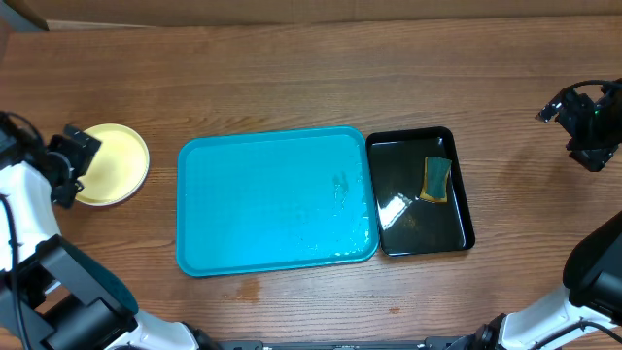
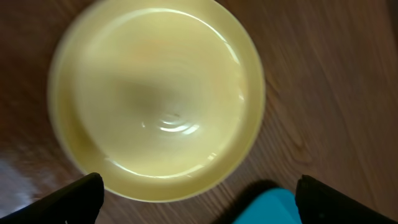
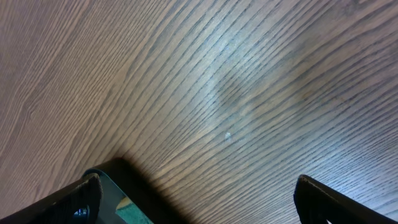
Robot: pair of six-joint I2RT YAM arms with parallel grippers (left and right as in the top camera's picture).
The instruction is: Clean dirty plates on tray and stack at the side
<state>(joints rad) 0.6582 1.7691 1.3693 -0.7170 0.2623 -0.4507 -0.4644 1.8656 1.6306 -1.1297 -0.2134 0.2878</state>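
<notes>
Left wrist view looks straight down past my left hand (image 2: pixel 198 180). Its two dark fingers (image 2: pixel 74 199) sit at the bottom corners of the picture, spread wide with nothing pinched between them. Below that gap lies the pale yellow plate (image 2: pixel 158 93), flat and right side up on the wooden worktop (image 2: pixel 336 74). It is glossy, with a soft shadow across its middle. The picture is blurred. A paler band runs along the plate's left edge, and I cannot tell whether that is another plate underneath or only smear. One corner of the turquoise tray (image 2: pixel 267 208) pokes in at the bottom, near the plate but not touching it.

From overhead, the plate sits at the far left of the worktop with my left hand above its left rim. The turquoise tray lies to its right, in the middle, long side across, with a wet sheen near its right rim. A smaller black tray (image 1: pixel 408 233) lies just beside the turquoise one's right edge. A green-and-yellow sponge (image 1: pixel 436 180) rests in its upper right part.

My right hand (image 1: pixel 569 109) hangs well apart from all this, over the wood at the far right. In its own wrist view its fingers stand wide at the bottom corners, gripping nothing, with a corner of the black tray low on the left.
</notes>
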